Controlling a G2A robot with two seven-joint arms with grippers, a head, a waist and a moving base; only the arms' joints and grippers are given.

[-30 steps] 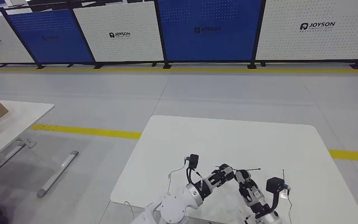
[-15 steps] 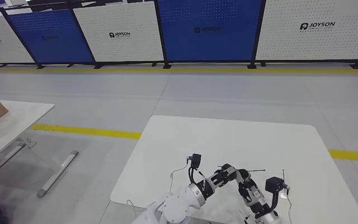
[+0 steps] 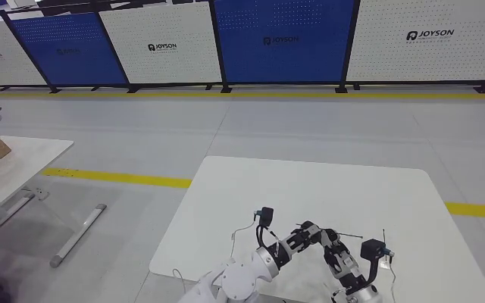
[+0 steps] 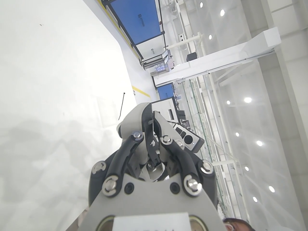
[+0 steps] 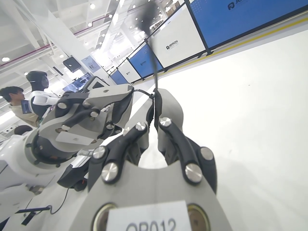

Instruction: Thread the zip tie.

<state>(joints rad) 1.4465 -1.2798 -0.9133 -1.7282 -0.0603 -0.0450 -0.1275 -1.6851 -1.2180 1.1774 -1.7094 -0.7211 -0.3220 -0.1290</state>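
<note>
Both grippers meet over the near part of the white table (image 3: 303, 189). My left gripper (image 4: 151, 111) is shut on a black zip tie (image 4: 149, 131), gripped edge-on between its pads. My right gripper (image 5: 155, 97) is shut on the same zip tie (image 5: 154, 68); its strap rises past the fingertips, and a short curved part runs across to the left gripper (image 5: 130, 94) close beside it. In the top view the left gripper (image 3: 309, 229) and right gripper (image 3: 324, 236) almost touch, and the zip tie's tail (image 3: 347, 235) sticks out to the right.
A second black zip tie (image 3: 383, 237) lies flat on the table to the right of the grippers, also seen as a thin strip (image 4: 121, 106) in the left wrist view. The table's far half is bare white surface.
Both grippers have stayed almost still. The zip tie's tail now reaches a little farther right and lower. Both holds are unchanged.
</note>
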